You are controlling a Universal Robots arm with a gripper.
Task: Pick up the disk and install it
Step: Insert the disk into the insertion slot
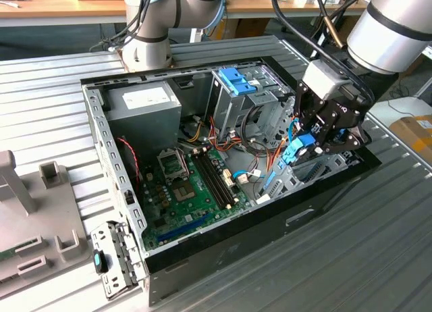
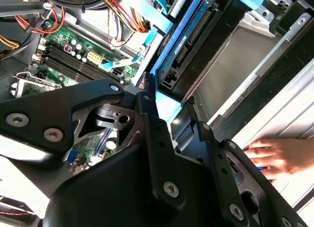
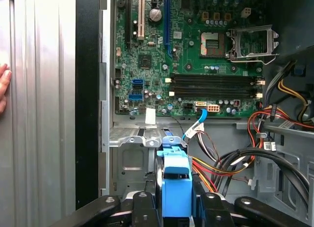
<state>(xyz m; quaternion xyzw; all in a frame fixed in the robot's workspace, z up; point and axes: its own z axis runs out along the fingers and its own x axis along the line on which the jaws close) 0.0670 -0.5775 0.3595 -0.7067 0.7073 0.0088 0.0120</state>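
Note:
The disk (image 1: 295, 152), a dark drive with bright blue rails, hangs on edge just above the front corner of the open computer case (image 1: 223, 248), on the exterior view's right. My gripper (image 1: 314, 144) is shut on it, with one black finger on each side. In the first wrist view the disk's blue end tab (image 3: 176, 184) sits between the fingers (image 3: 143, 207), above a silver bay (image 3: 132, 160). In the second wrist view the disk's connector edge (image 2: 189, 47) shows beyond my gripper (image 2: 171, 109).
Inside the case lie a green motherboard (image 1: 192, 184), a grey power supply (image 1: 143, 99), a silver drive cage with a blue clip (image 1: 237, 81) and loose cables (image 3: 230, 163). A person's hand (image 2: 279, 157) rests on the ribbed table beside the case. A grey fixture (image 1: 27, 211) stands at the exterior view's left.

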